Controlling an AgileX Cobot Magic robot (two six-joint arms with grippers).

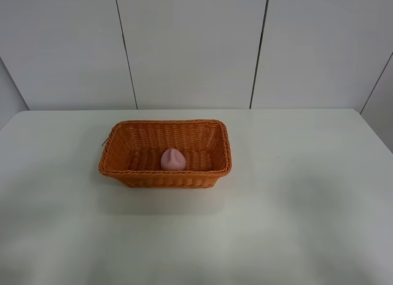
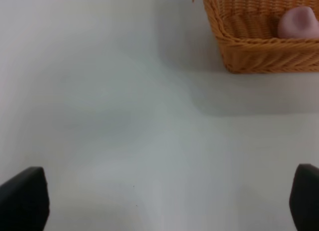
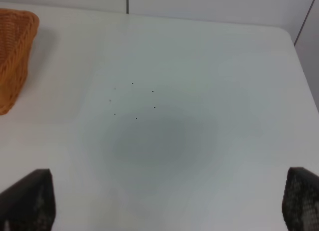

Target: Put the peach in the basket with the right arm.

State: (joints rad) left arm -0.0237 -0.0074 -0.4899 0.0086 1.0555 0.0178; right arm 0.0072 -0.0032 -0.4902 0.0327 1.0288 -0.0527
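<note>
One small matte pink peach (image 1: 173, 159) already rests inside the rectangular orange woven wicker basket (image 1: 123, 172), against its near wall. Both grippers — left (image 2: 159, 201) and right (image 3: 164, 203) — stand wide open, empty, apart from the basket.

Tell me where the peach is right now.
The peach lies inside the basket, against its near wall around the middle, left of centre on the table in the exterior high view.
</note>
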